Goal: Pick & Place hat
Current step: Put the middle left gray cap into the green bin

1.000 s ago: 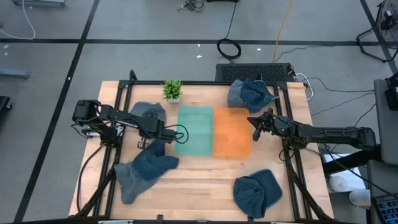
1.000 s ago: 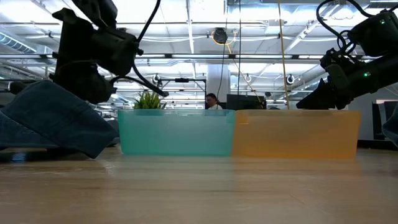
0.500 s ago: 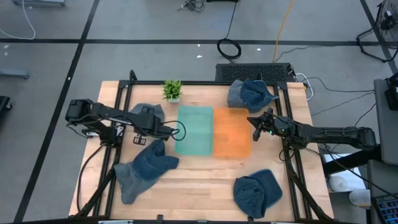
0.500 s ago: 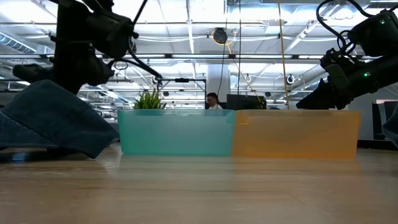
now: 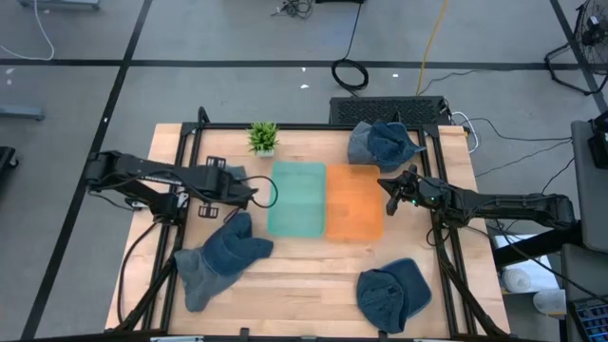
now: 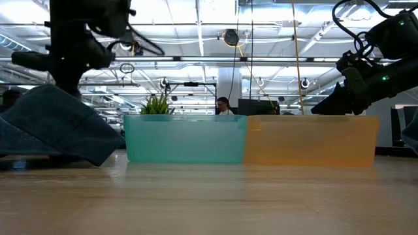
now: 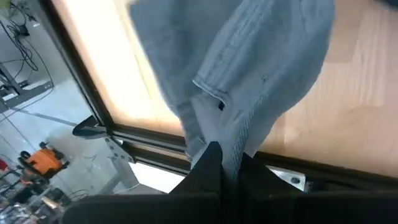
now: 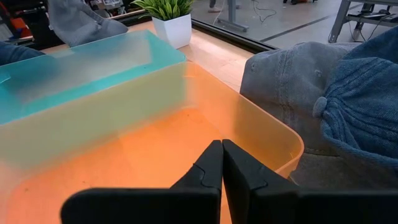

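My left gripper (image 7: 227, 163) is shut on a grey-blue denim hat (image 7: 261, 74). It stands over the table's left part, left of the teal bin (image 5: 296, 198); in the high view my arm (image 5: 223, 188) covers most of that hat. A darker blue hat (image 5: 220, 258) lies crumpled on the wood at the near left. Two more hats lie at the far right (image 5: 382, 142) and the near right (image 5: 391, 293). My right gripper (image 8: 222, 148) is shut and holds nothing, hovering over the right side of the orange bin (image 5: 354, 201). My left gripper pinches a bunched bit of the hat's cloth (image 7: 233, 155) between its two fingers; which part of the hat, I cannot tell. The fingers come from above, slanting down. The hat hangs below them, slack and creased; whether its lower end rests on the table is not shown.
The teal and orange bins stand side by side at the table's middle. A small potted plant (image 5: 263, 138) stands at the far edge, left of centre. A black frame rail (image 5: 180, 152) runs along the table's left side. Bare wood lies along the near edge (image 5: 304, 285).
My left gripper has risen and drawn back a little toward the table's left edge, staying shut on the grey-blue hat, which has come up with it. In the low view the left arm has climbed up the picture. My right arm has kept still.
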